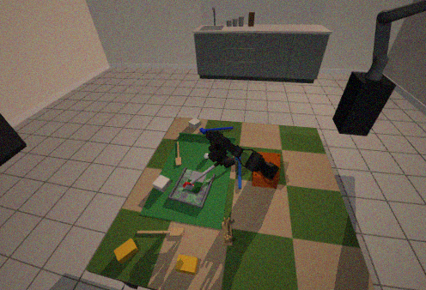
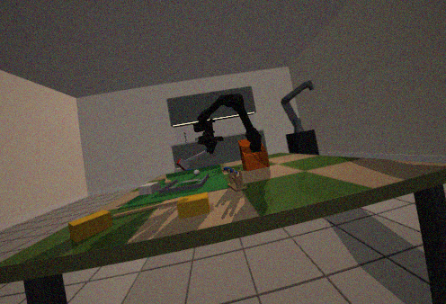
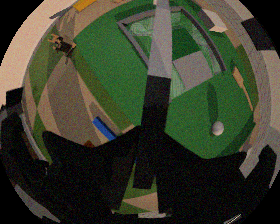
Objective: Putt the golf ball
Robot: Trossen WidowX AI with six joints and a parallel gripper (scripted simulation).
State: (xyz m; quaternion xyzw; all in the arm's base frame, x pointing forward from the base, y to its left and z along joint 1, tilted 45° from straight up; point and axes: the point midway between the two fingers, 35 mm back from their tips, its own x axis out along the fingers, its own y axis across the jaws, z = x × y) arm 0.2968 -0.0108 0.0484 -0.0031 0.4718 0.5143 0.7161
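My gripper (image 1: 222,163) (image 2: 209,150) (image 3: 147,131) is shut on the dark handle of the red putter and holds it in the air. The putter's pale shaft (image 1: 203,174) (image 2: 194,156) (image 3: 161,45) slants down and away to its red head (image 1: 187,184) (image 2: 179,163), which is beyond the top edge of the wrist view. The white golf ball (image 1: 206,156) (image 2: 197,173) (image 3: 217,128) lies on the green mat (image 1: 159,206) (image 3: 98,55). The raised green (image 3: 185,44) is a dark square inside a grey frame; the grey ramp (image 3: 193,69) faces the ball's side.
An orange block (image 1: 273,158) (image 2: 255,162) is by the arm's base. A blue bar (image 1: 240,176) (image 3: 104,128) lies near the mat's right edge. White blocks (image 1: 161,183) (image 1: 194,123), wooden mallets (image 1: 178,160) (image 1: 173,233), yellow blocks (image 1: 125,250) (image 1: 187,264) and a brown putter rack stand around.
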